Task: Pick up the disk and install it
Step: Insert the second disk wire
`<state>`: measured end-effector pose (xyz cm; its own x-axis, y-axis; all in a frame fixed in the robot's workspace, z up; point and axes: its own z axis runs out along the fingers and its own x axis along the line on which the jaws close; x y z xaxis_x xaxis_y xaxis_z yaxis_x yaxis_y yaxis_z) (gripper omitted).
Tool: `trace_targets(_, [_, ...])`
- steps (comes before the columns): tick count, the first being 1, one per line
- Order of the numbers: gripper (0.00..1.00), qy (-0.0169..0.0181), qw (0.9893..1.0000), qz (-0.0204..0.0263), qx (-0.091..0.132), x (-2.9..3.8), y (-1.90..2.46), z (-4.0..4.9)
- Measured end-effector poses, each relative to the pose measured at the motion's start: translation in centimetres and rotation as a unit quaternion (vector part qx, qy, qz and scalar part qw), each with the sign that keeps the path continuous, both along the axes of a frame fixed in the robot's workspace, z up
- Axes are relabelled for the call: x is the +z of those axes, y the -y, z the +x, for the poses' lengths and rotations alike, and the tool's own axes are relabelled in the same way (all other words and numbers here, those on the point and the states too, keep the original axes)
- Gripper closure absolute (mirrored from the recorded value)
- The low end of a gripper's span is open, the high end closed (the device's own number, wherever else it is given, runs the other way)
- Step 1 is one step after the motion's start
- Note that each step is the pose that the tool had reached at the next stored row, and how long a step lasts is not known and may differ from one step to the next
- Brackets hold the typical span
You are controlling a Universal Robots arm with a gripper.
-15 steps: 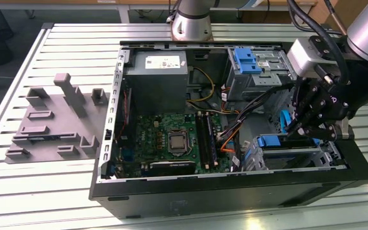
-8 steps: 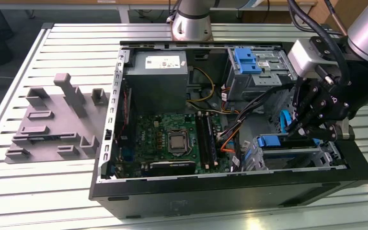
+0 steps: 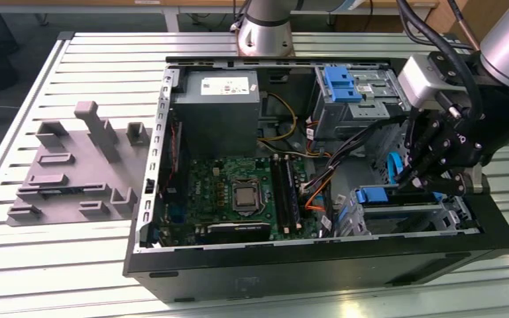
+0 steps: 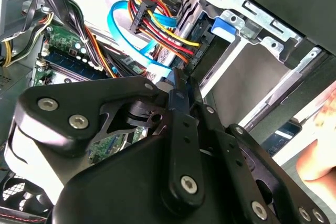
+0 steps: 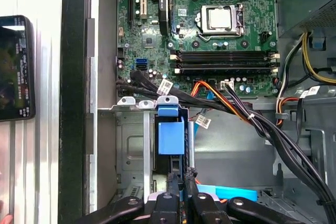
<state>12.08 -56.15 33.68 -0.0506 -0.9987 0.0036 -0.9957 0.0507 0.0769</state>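
The disk (image 3: 374, 196) stands on edge inside the lower drive cage (image 3: 396, 215) of the open computer case, near the exterior view's right. In the first wrist view its blue plastic rail (image 5: 170, 135) shows in the cage's slot, with most of its body hidden by the metal walls. My gripper (image 3: 421, 187) hangs just above that cage. Its black fingers are nearly shut, gripping the disk, and their tips (image 5: 182, 178) sit right at the disk's exposed end. In the second wrist view the gripper (image 4: 176, 85) points at the cage beside the bundled cables.
Orange, black and light-blue cables (image 4: 152, 22) crowd the space beside the cage. The motherboard (image 3: 236, 192), the grey power supply (image 3: 215, 109) and an upper blue bracket (image 3: 341, 83) fill the case. A grey fixture plate (image 3: 69, 165) lies on the table. A phone (image 5: 16, 66) and a hand (image 4: 320, 156) are outside the case.
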Motion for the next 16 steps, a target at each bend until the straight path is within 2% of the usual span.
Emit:
trace_targets(3, [0.84,0.0000,1.0000,0.0014,0.000,-0.03,0.00,0.00])
trace_targets(16, [0.84,0.0000,1.0000,0.0021,0.000,-0.27,0.00,0.13])
